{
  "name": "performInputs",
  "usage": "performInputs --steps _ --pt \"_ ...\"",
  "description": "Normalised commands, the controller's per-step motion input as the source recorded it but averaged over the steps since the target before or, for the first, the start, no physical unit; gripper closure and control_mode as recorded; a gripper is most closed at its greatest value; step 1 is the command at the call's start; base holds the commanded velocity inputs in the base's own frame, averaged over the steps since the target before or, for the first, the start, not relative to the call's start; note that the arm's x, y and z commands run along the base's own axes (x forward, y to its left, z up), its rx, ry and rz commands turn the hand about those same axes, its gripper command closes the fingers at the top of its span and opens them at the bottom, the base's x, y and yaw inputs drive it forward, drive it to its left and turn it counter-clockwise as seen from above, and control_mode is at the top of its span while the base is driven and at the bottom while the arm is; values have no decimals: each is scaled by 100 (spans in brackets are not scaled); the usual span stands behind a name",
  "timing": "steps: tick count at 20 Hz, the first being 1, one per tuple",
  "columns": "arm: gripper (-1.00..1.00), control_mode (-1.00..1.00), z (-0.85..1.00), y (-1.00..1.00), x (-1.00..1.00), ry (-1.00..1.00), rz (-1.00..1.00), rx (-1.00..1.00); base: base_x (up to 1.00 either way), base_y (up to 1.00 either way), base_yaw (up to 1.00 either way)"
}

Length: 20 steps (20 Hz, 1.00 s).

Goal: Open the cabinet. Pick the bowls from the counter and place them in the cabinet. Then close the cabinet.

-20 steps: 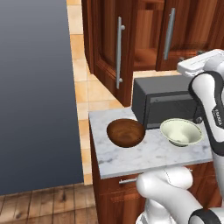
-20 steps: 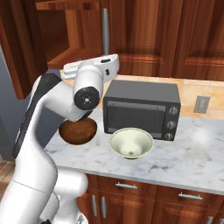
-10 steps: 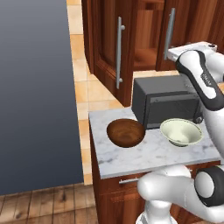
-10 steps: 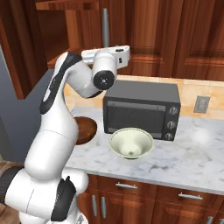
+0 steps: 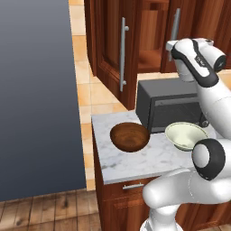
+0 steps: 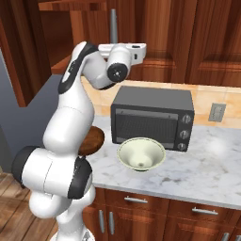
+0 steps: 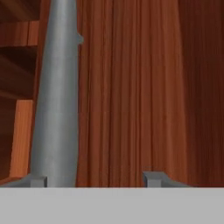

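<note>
The cabinet [image 5: 151,38] hangs on the wall above the counter [image 5: 131,164]; its left door [image 5: 106,49] is swung out toward the room, and the shelf inside is exposed. The right door [image 7: 131,87] is seen close up in the hand view, with its silver bar handle [image 7: 57,100] running upright. The fingers [image 7: 154,178] are spread, and the handle stands between them, close against one finger and well off the other, so nothing is pinched yet.

The step in hand is judged to be the opening of this right door. The handle would be better centred between the fingers before they are brought together. The pull should then be led along the arc of the hinge, not straight back, so that the bar is not slipped.

Both bowls are waiting on the counter: the brown bowl [image 5: 130,136] near its left end and the cream bowl [image 5: 186,136] just in front of the microwave [image 5: 169,106]. The microwave stands directly under the cabinet, so the swinging door and the forearm should be kept above its top. A tall grey panel [image 5: 36,90] closes the scene on the left, and a wall outlet [image 6: 217,112] is set to the right of the microwave
</note>
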Motion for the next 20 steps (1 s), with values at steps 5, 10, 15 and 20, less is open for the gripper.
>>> performInputs --steps 5,10,15,20 --pt "100 -100 -12 0 100 11 0 0 0 0 0" --pt "100 -100 -2 0 31 1 0 0 0 0 0" --pt "100 -100 0 -7 -16 0 0 0 0 0 0" --pt "100 -100 10 -58 -96 0 -4 0 0 0 0"
